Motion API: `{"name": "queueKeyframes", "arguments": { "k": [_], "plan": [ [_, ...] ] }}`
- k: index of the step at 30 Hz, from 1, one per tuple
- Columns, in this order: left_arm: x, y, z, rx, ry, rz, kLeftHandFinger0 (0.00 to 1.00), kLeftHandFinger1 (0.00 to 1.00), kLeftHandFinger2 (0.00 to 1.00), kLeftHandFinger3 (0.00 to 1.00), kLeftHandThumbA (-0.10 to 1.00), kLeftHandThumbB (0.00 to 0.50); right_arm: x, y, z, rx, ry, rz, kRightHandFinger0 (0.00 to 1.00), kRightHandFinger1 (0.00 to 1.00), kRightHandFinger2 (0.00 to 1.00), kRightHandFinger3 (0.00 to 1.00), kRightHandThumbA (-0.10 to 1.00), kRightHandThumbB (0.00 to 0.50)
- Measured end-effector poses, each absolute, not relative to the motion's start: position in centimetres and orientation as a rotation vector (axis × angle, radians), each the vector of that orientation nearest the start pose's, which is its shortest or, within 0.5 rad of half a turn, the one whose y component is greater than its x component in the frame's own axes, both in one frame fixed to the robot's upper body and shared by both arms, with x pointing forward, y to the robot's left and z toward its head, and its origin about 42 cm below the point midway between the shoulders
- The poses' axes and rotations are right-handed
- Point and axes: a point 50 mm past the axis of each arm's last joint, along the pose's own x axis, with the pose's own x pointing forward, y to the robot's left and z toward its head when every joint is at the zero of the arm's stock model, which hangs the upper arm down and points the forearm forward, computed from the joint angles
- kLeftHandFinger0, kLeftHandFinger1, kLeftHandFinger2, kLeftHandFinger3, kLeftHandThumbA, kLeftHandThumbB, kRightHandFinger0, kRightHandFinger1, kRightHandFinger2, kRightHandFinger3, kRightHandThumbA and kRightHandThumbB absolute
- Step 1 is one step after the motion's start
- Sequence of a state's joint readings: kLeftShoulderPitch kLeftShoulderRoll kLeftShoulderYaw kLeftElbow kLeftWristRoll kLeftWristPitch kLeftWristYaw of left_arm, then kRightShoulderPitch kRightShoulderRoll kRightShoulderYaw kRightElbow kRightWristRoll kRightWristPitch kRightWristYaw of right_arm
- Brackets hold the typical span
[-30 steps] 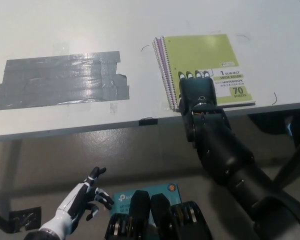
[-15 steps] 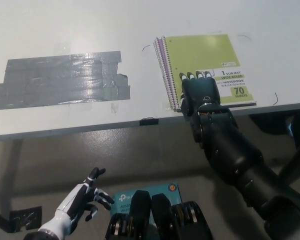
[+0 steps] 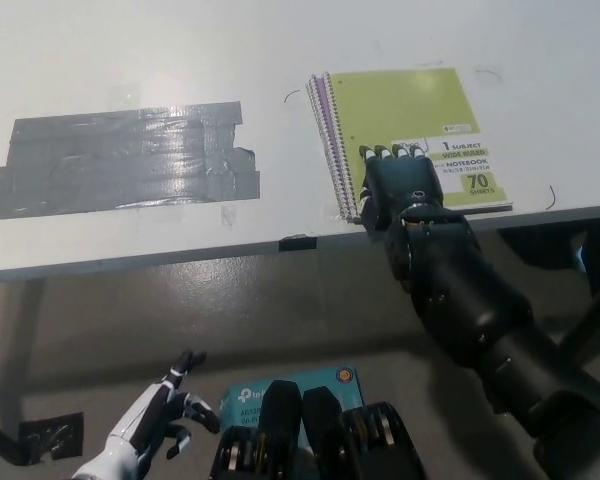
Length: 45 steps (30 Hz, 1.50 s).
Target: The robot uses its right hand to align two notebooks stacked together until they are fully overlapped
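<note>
Little had shifted since a second earlier: the left hand [image 3: 152,425] had sunk a touch lower at the bottom left, and the black forearm had swung slightly rightward, while the notebooks sat where they were.

Left to right. White left hand rested below the table edge, holding nothing, fingers spread. Grey tape patch [image 3: 125,160] lay flat on the white table [image 3: 130,60], well apart from the work. Small dark tab [image 3: 296,242] sat on the table's near edge. Green notebook [image 3: 410,135] lay near that edge, right of centre, on top of a purple notebook [image 3: 320,105], which showed only as a thin strip along the spiral side; overlap looked nearly complete. Right hand [image 3: 400,185] lay palm-down on the green cover's near corner, fingers flat and close together, pressing, not clamped.

Handling, as judged: light, thin, flexible card covers, probably slick against each other; wire spirals could snag. Flat pressure on the cover, or a push against the spiral edge, seemed better than a pinch.
</note>
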<state>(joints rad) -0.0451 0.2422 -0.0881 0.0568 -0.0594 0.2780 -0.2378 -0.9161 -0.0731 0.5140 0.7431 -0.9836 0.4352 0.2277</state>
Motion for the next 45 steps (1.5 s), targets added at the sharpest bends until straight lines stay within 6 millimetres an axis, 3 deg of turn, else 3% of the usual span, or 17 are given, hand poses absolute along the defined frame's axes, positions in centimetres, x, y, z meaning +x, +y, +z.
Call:
{"name": "queueKeyframes", "arguments": {
  "k": [4, 10, 11, 18, 19, 24, 29, 30, 32, 38, 40, 43, 44, 45],
  "plan": [
    [28.8, 26.2, 7.2, 0.158, 0.339, -0.287, 0.39, 0.44, 0.37, 1.0, 1.0, 0.5, 51.5, -9.0, 22.0, -1.485, 0.105, 0.266, 1.0, 1.0, 1.0, 1.0, 1.0, 0.346],
    [28.0, 26.6, 6.6, 0.158, 0.361, -0.28, 0.45, 0.47, 0.37, 1.0, 1.0, 0.5, 51.9, -9.7, 24.2, -1.473, 0.046, 0.245, 1.0, 1.0, 1.0, 1.0, 1.0, 0.373],
    [27.9, 26.7, 6.6, 0.158, 0.364, -0.278, 0.38, 0.43, 0.39, 1.0, 1.0, 0.5, 52.0, -9.9, 24.5, -1.473, 0.038, 0.239, 1.0, 1.0, 1.0, 1.0, 1.0, 0.354],
    [27.7, 27.2, 6.5, 0.167, 0.37, -0.274, 0.43, 0.46, 0.43, 1.0, 1.0, 0.5, 52.7, -11.7, 26.5, -1.48, -0.002, 0.206, 1.0, 1.0, 1.0, 1.0, 1.0, 0.344],
    [27.7, 27.3, 6.5, 0.168, 0.371, -0.273, 0.39, 0.45, 0.43, 1.0, 1.0, 0.5, 52.8, -11.9, 26.7, -1.481, -0.009, 0.203, 1.0, 1.0, 1.0, 1.0, 1.0, 0.344],
    [27.5, 27.5, 6.4, 0.17, 0.377, -0.27, 0.4, 0.47, 0.44, 1.0, 1.0, 0.5, 53.4, -13.4, 27.9, -1.489, -0.03, 0.181, 1.0, 1.0, 1.0, 1.0, 1.0, 0.331],
    [27.3, 27.7, 6.3, 0.167, 0.381, -0.263, 0.35, 0.42, 0.41, 1.0, 1.0, 0.5, 53.6, -15.1, 29.1, -1.43, -0.04, 0.154, 1.0, 1.0, 1.0, 1.0, 1.0, 0.352],
    [27.3, 27.7, 6.3, 0.167, 0.381, -0.262, 0.35, 0.41, 0.4, 1.0, 1.0, 0.5, 53.7, -15.7, 29.5, -1.401, -0.04, 0.142, 1.0, 1.0, 1.0, 1.0, 1.0, 0.32],
    [27.2, 27.8, 6.3, 0.166, 0.381, -0.26, 0.3, 0.39, 0.37, 1.0, 1.0, 0.5, 53.8, -16.6, 30.0, -1.342, -0.03, 0.124, 1.0, 1.0, 1.0, 1.0, 1.0, 0.309],
    [27.2, 28.0, 6.3, 0.159, 0.381, -0.252, 0.3, 0.38, 0.34, 1.0, 1.0, 0.5, 53.4, -20.1, 28.5, -1.146, 0.057, 0.081, 1.0, 1.0, 1.0, 1.0, 1.0, 0.289],
    [27.1, 28.0, 6.2, 0.159, 0.382, -0.252, 0.33, 0.39, 0.35, 1.0, 1.0, 0.5, 53.1, -21.2, 27.7, -1.079, 0.087, 0.071, 1.0, 1.0, 1.0, 1.0, 1.0, 0.247],
    [26.9, 28.0, 6.1, 0.16, 0.385, -0.251, 0.24, 0.36, 0.33, 1.0, 1.0, 0.5, 52.4, -22.8, 26.7, -0.958, 0.104, 0.04, 1.0, 1.0, 1.0, 1.0, 1.0, 0.256],
    [26.8, 28.0, 6.0, 0.159, 0.388, -0.251, 0.26, 0.35, 0.29, 1.0, 1.0, 0.5, 52.0, -23.2, 26.5, -0.918, 0.093, 0.027, 1.0, 1.0, 1.0, 1.0, 1.0, 0.264],
    [26.7, 28.0, 6.0, 0.159, 0.389, -0.251, 0.4, 0.39, 0.3, 1.0, 1.0, 0.5, 51.4, -23.5, 26.3, -0.89, 0.077, 0.02, 1.0, 1.0, 1.0, 1.0, 1.0, 0.264]
  ]
}}
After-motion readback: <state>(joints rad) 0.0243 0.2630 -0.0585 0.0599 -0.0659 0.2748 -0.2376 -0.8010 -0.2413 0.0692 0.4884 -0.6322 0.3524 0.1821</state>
